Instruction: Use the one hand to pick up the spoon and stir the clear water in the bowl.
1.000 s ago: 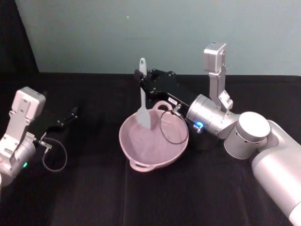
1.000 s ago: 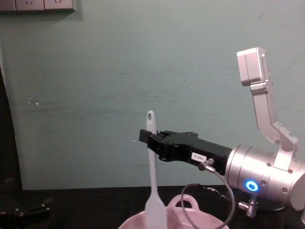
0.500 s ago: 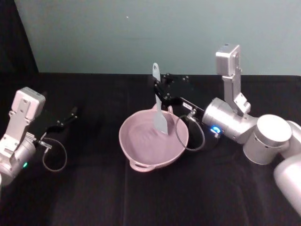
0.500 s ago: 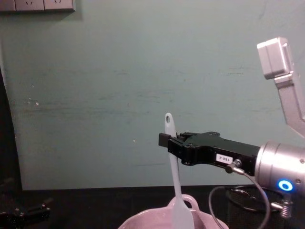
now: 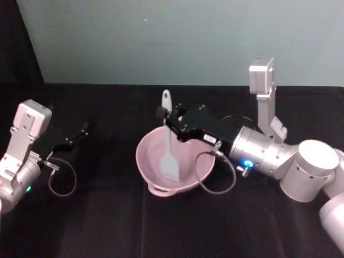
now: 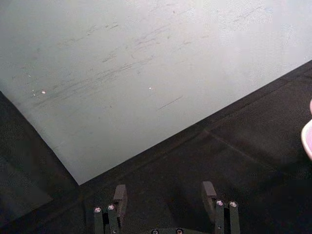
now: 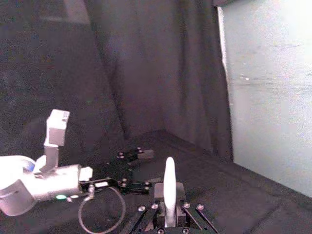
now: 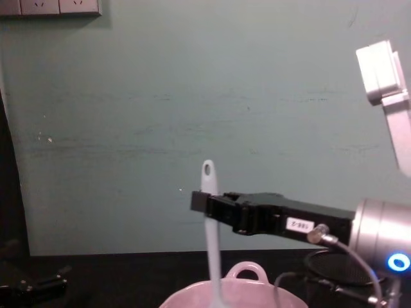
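Observation:
The pale pink bowl (image 5: 145,161) stands mid-table, its loop handle (image 8: 246,269) showing in the chest view. The water (image 5: 188,158) inside is barely visible. The white spoon (image 5: 167,141) stands nearly upright, with its blade low in the bowl's middle and its holed end (image 8: 207,169) up. My right gripper (image 5: 164,115) reaches in from the right and is shut on the spoon's handle (image 8: 209,186) below the hole; the right wrist view shows the handle (image 7: 169,185) clamped between the fingers. My left gripper (image 5: 80,131) is parked at the table's left, fingers (image 6: 119,195) spread apart with nothing between them.
A black wire-mesh cup (image 8: 334,262) stands behind my right arm. Cable loops (image 5: 215,177) (image 5: 62,180) hang from the right wrist over the bowl's right rim and from the left wrist. A teal wall (image 5: 161,37) closes the back of the black table (image 5: 107,226).
The right gripper has carried the spoon round in the bowl: from the far left side, over to the right, then back towards the middle and nearer me. The left arm has stayed put.

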### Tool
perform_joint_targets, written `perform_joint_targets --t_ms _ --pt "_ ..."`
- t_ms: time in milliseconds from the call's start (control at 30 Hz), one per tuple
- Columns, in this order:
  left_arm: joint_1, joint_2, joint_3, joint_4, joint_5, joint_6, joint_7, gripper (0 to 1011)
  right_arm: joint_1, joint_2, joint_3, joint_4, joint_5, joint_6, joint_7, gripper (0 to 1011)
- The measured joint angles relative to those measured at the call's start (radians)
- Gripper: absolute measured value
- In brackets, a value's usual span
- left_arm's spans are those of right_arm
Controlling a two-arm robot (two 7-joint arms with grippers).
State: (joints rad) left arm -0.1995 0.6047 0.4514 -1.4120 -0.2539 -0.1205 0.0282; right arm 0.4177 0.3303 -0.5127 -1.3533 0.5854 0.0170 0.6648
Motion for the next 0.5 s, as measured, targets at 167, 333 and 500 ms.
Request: perform_joint_targets --t_ms 167,333,500 --pt "0.0 0.0 0.0 0.0 0.0 0.0 0.0 1011 0.019 -0.032 -0.019 0.049 0.015 -0.035 0.016 121" --pt "0.0 0.0 0.0 0.0 0.0 0.0 0.0 1011 0.066 -0.079 -0.038 0.147 0.013 -0.095 0.022 121" --pt "0.0 0.0 0.0 0.0 0.0 0.0 0.0 1011 0.117 -0.122 -0.042 0.248 -0.011 -0.152 0.012 121"
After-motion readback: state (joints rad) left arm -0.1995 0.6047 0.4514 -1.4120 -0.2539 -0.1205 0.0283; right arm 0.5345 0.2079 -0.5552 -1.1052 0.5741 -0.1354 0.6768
